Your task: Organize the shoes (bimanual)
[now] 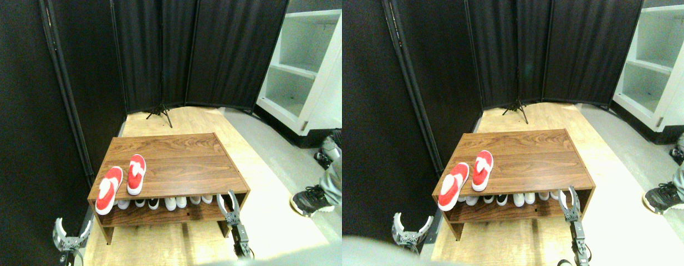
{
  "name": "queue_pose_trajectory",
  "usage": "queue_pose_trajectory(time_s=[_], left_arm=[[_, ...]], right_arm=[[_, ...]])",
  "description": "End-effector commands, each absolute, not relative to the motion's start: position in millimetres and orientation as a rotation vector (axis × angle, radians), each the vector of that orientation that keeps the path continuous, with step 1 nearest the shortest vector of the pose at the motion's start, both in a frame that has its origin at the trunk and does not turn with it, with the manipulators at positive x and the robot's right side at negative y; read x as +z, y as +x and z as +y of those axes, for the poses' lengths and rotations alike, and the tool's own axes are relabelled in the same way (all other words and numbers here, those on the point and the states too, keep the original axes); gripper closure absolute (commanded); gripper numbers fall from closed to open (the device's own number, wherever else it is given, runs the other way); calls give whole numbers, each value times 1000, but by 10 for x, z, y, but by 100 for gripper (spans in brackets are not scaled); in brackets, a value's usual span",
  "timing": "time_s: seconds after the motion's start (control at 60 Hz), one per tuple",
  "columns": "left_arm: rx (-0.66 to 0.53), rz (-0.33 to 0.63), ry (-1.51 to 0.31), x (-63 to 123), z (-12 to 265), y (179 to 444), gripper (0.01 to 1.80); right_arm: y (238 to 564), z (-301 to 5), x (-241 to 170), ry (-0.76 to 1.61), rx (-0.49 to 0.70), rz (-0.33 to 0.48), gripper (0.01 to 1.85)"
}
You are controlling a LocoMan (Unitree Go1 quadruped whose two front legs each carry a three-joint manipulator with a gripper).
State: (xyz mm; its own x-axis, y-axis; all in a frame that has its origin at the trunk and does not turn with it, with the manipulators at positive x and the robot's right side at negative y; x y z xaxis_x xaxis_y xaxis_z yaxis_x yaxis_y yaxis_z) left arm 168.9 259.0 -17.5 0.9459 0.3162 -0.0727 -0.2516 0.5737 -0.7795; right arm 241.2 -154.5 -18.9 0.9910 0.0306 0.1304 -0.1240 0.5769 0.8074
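**Operator:** Looking at the bench (170, 160), I have both red shoes (122, 182) on the left end of its wooden top. The nearer shoe (108, 189) hangs its heel past the front left corner; the farther shoe (136, 174) lies just beside it, a little further in, and the two are not parallel.

**Observer:** And your tools?

**Operator:** My left gripper (70, 231) sits low, off the bench's front left corner, jaws spread wide and holding nothing. My right gripper (229, 203) is raised in front of the shelf's right end, jaws also parted and empty, well apart from the shoes.

**Observer:** What worries you?

**Operator:** That overhanging shoe. I judge that a nudge from below as my left arm rises could tip it off the edge. My right arm has a long reach across, and it could catch the row of shoes (164, 202) on the lower shelf. A person's foot (311, 200) is near the bench's right side too.

**Observer:** Any labels?

**Operator:** None I can read. The white patches on the shoes show no writing at this size.
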Motion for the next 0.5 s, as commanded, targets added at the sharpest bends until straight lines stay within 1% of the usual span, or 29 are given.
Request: queue_pose_trajectory(time_s=[0.017,0.117,0.15,0.183,0.283,0.317,0.45,0.5], left_arm=[[282,-90,-928,-41,2462,1692,70],[269,-64,-928,-35,2405,1690,63],[269,-46,-922,-42,2393,1697,55],[271,-38,-926,-39,2377,1701,52],[264,-30,-922,-50,2321,1726,33],[261,-25,-928,-56,2303,1736,30],[254,-17,-989,-106,2238,1828,23],[259,-15,-1011,-119,2221,1853,23]], right_arm=[[2437,-1515,-147,943,95,-164,164],[2447,-1511,-142,926,102,-189,164],[2457,-1515,-146,923,102,-198,165],[2460,-1513,-146,923,97,-199,165],[2468,-1515,-156,909,83,-197,165],[2469,-1515,-159,898,85,-195,164],[2483,-1505,-179,903,84,-192,163],[2483,-1499,-179,904,84,-191,164]])
